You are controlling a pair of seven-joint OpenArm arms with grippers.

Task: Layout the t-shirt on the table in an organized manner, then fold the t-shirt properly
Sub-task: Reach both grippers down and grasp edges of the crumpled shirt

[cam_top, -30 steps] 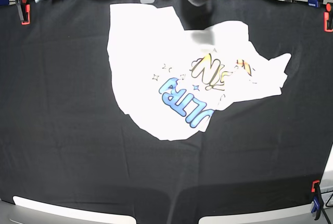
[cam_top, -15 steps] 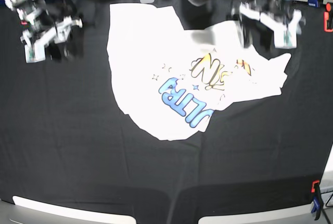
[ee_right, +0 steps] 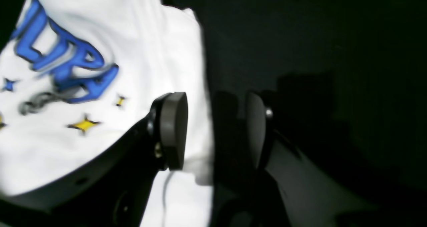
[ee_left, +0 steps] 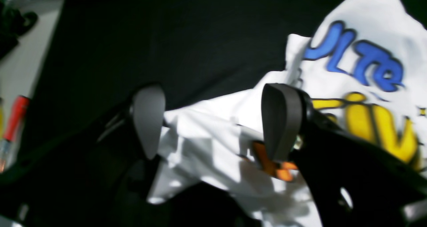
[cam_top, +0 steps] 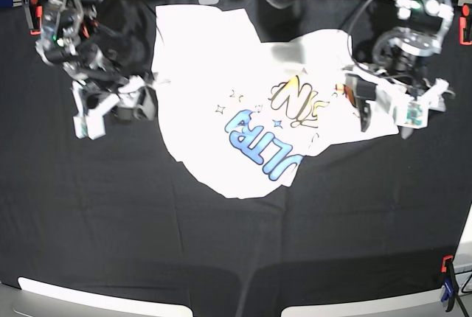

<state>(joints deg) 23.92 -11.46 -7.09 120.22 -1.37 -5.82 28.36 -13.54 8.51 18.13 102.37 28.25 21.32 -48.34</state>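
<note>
t-shirt sits crumpled in the upper middle of the base view on the table, print side up, white fabric bunched and folded over itself at the right.

Readable text: big blue cartoon letters "ULTRA", upside down in the base view, running down toward frame centre. Left wrist view shows the same blue word partly, roughly "ULTR", blurred. Above it in the base view are yellow outlined letters, creased and not fully legible, looks like "N" plus more. Orange lettering fragment at the fold, unreadable. Small yellow and blue stars around the word in the right wrist view. No brand tag or label legible.

Left gripper is at the right of the base view, over the shirt's right-hand bunched edge. Left wrist view: jaws spread wide apart, white fabric and the orange print visible between the 2 pads, nothing pinched.

Right gripper is at the upper left of the base view, just beside the shirt's left edge. Right wrist view: jaws partly apart, straddling the shirt edge, 1 pad over white cloth, the other over black table; not clamped on anything I can see.

Red clamp at upper left table edge, blue clamp at lower right.
</note>
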